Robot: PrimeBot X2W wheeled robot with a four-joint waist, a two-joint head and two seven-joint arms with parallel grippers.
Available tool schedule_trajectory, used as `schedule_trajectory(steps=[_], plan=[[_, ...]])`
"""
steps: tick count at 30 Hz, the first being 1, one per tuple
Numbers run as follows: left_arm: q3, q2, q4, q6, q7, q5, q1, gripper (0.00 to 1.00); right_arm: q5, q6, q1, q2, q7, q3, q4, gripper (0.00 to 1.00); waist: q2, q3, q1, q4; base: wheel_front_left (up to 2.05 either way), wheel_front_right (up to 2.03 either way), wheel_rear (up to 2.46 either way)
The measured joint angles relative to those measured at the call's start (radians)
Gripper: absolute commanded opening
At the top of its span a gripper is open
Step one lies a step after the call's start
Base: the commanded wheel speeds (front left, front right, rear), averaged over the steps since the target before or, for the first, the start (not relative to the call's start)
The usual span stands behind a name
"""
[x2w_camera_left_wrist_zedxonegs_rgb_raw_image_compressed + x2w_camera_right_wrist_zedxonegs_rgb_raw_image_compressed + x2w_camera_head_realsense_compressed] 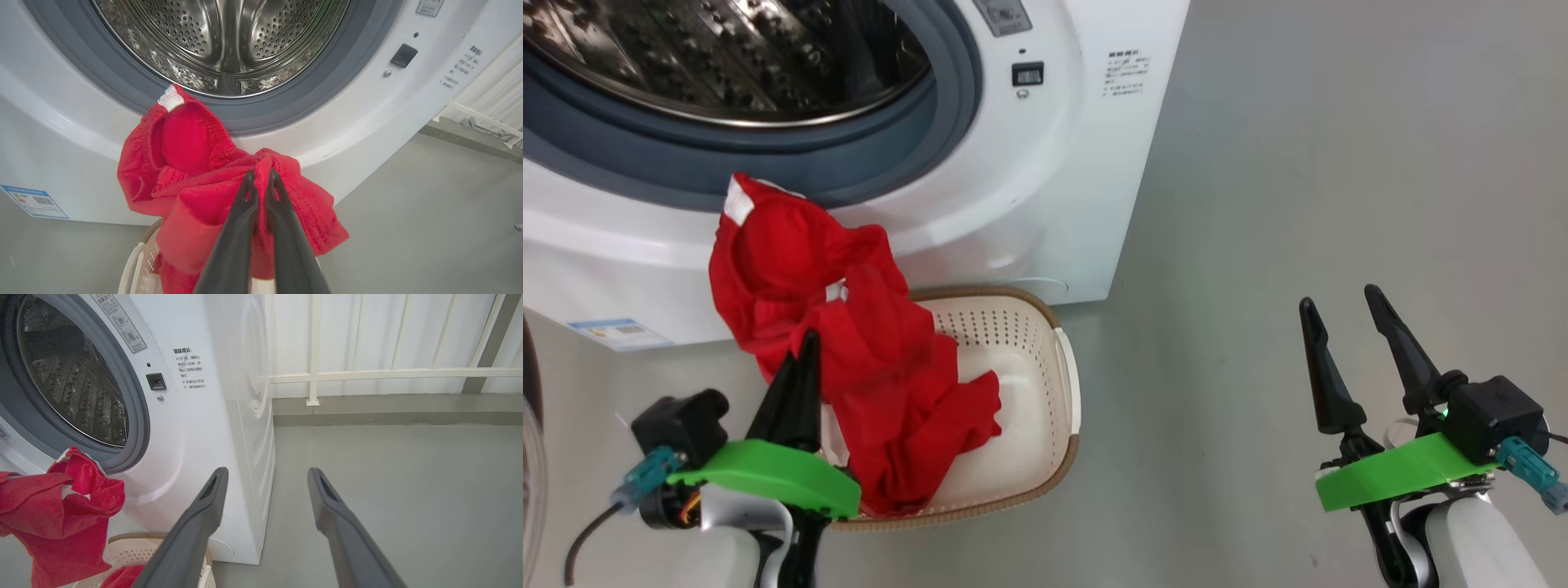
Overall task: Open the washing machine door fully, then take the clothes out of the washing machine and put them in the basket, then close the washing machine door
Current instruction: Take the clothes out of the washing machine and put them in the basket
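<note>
Red clothes (849, 351) w/ white trim: bunched, hanging over basket (1033, 392), lower end inside it. Basket: cream, perforated, upright, just in front of washing machine (1029, 188). Machine: white, drum opening uncovered.

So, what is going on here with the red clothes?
The robot's left fingers are shut on the clothes, holding them up over the basket in front of the washer; the lower part hangs inside the basket. The drum looks empty from what shows. The right fingers are open, holding nothing, above the floor.
</note>
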Motion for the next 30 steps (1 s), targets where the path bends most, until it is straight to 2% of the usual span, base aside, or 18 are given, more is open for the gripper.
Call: schedule_trajectory(steps=[2,9,17,19,30], plan=[[-0.001,-0.002,0.031,-0.004,0.000,-0.005,-0.014,0.00,0.000,0.000,-0.004,0.000,0.000,0.001,0.000,1.00,0.0000,0.007,0.0000,0.000,0.00,0.00,0.00],[-0.006,-0.010,0.271,-0.036,0.011,-0.033,-0.128,0.00,0.000,0.000,-0.024,0.000,0.000,0.007,-0.007,1.00,0.0000,0.058,0.0000,-0.009,0.00,0.00,0.00],[-0.023,-0.012,0.526,-0.037,0.078,-0.033,-0.252,0.00,0.009,0.000,-0.057,0.000,0.000,0.016,-0.010,1.00,0.0000,0.121,0.0000,-0.032,0.00,0.00,0.00],[-0.026,-0.011,0.598,-0.051,0.100,-0.037,-0.303,0.00,0.009,0.000,-0.060,0.000,0.000,0.021,-0.010,1.00,0.0000,0.148,0.0000,-0.041,0.00,0.00,0.00],[-0.040,0.001,0.773,-0.083,0.150,-0.044,-0.466,0.00,0.017,0.000,-0.118,0.000,0.000,0.054,-0.015,1.00,0.0000,0.244,0.0000,-0.075,0.00,0.00,0.00]])
